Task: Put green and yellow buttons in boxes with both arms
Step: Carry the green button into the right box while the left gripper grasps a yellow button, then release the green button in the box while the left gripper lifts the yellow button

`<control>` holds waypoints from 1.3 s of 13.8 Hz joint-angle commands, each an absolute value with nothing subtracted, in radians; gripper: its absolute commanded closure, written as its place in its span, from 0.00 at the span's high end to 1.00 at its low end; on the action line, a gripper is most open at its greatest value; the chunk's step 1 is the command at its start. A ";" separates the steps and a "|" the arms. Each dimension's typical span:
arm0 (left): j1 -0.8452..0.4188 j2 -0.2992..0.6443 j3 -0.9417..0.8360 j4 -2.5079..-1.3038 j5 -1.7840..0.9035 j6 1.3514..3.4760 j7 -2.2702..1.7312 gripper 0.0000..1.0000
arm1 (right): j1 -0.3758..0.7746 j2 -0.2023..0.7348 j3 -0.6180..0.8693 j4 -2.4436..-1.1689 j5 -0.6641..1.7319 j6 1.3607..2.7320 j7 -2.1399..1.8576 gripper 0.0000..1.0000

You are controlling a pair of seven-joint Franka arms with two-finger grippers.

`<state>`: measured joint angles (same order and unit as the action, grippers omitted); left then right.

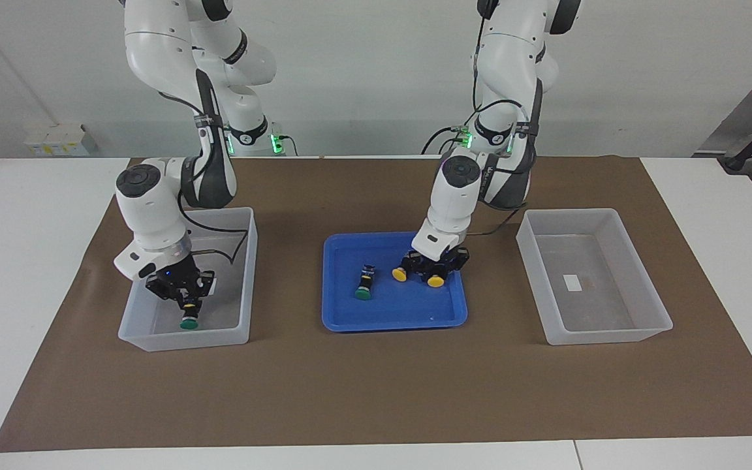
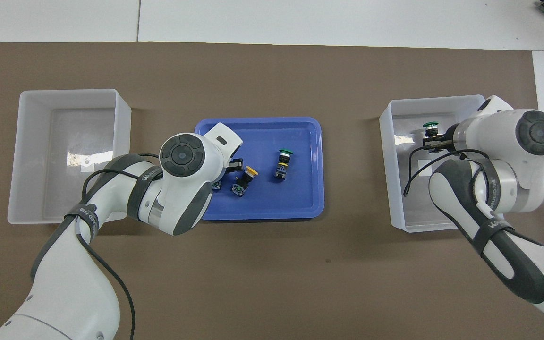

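My right gripper (image 1: 185, 299) is shut on a green button (image 1: 188, 321) and holds it on its side, low inside the box (image 1: 243, 261) at the right arm's end; the gripper (image 2: 435, 140), button (image 2: 431, 125) and box (image 2: 386, 141) also show from overhead. My left gripper (image 1: 437, 264) is down in the blue tray (image 1: 343, 320), its fingers open on either side of a yellow button (image 1: 437, 281). A second yellow button (image 1: 399, 274) (image 2: 247, 175) lies beside it. A second green button (image 1: 363, 285) (image 2: 283, 162) lies on its side in the tray. The other box (image 1: 595, 274) (image 2: 69, 156) holds only a label.
A brown mat (image 1: 376, 391) covers the table between the boxes and the tray (image 2: 310, 208). The left arm's hand (image 2: 182, 156) hides part of the tray from overhead. White table shows at both ends.
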<state>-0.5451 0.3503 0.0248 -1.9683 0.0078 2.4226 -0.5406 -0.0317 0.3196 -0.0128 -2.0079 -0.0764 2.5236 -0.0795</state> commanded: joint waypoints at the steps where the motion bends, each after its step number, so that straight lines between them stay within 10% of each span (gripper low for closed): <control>1: -0.555 0.342 0.034 -1.991 -0.002 2.451 -0.546 0.33 | -0.046 0.342 -0.005 -1.987 -0.055 2.543 -0.074 0.11; 4: -0.555 0.344 0.034 -1.985 -0.002 2.451 -0.546 0.15 | -0.040 0.330 -0.003 -1.985 -0.055 2.540 -0.075 0.95; 6: -0.554 0.344 0.034 -1.977 -0.002 2.450 -0.546 0.01 | -0.029 0.304 -0.003 -1.974 -0.055 2.519 -0.068 1.00; 18: -0.425 0.348 0.034 -1.628 0.000 2.056 -0.505 0.00 | 0.162 0.133 0.029 -1.904 -0.057 2.269 0.259 1.00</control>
